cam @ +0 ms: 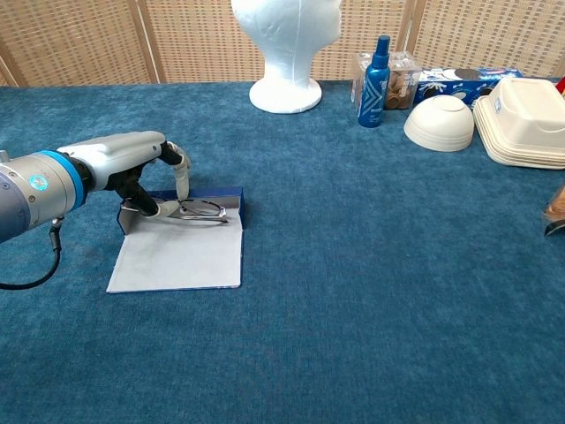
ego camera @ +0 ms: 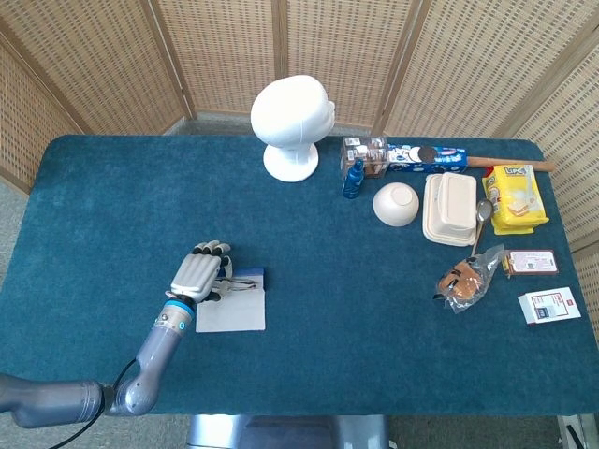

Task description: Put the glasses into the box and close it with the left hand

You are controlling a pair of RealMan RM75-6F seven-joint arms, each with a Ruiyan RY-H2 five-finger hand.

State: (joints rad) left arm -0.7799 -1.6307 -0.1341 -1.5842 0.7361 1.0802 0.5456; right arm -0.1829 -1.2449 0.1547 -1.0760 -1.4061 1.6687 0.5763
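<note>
While my left robot hand (cam: 146, 177) hangs over the far left corner of the open box (cam: 181, 247) on the bench (cam: 353, 265), its fingers (cam: 181, 172) curl down around the middle of the glasses (cam: 201, 209). They lie in the box's far tray. Whether I actually grip them, I cannot tell.

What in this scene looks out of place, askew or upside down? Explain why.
The white bowl sits upside down, rim on the table. The box lies open, its lid flat, with the glasses at its far edge under the left hand. Nothing looks spilled or damaged.
</note>
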